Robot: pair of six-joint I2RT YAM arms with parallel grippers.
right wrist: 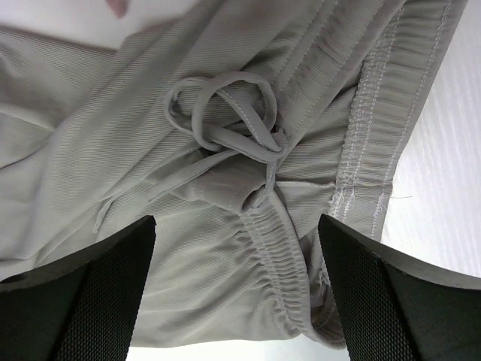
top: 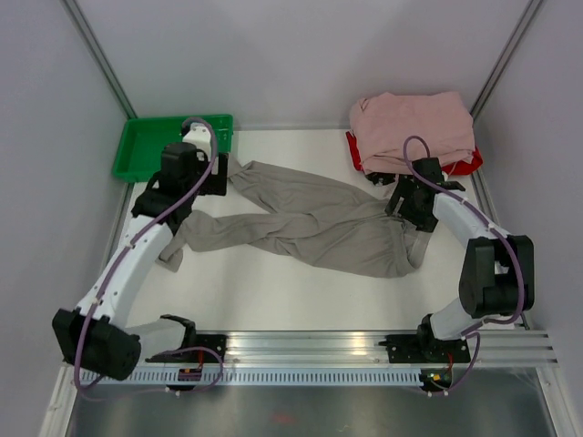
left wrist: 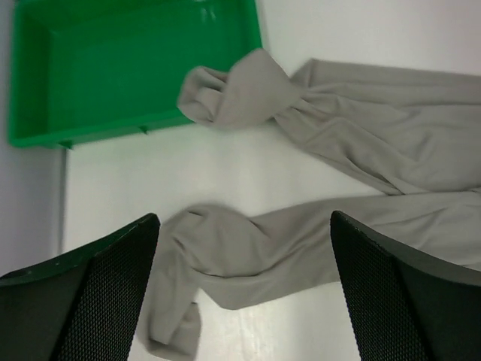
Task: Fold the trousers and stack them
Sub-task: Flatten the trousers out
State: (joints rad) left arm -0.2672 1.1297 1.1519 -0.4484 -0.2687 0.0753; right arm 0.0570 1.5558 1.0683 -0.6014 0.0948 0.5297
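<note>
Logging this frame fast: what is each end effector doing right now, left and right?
Left end effector: open, holding nothing, over a leg of the trousers.
Right end effector: open, holding nothing, over the waistband.

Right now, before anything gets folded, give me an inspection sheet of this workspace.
Surface: white table, bare toward the near rail.
Job's things: trousers lie unfolded across the middle, legs toward the left, waistband at the right, drawstring loose.
Clutter: green tray back left, one leg end against its corner; pink clothes piled on a red item back right.
Grippers: left gripper open above the leg ends; right gripper open above the waistband; neither holds anything.
Cables: purple cable looped along each arm.
Surroundings: grey walls on three sides.
</note>
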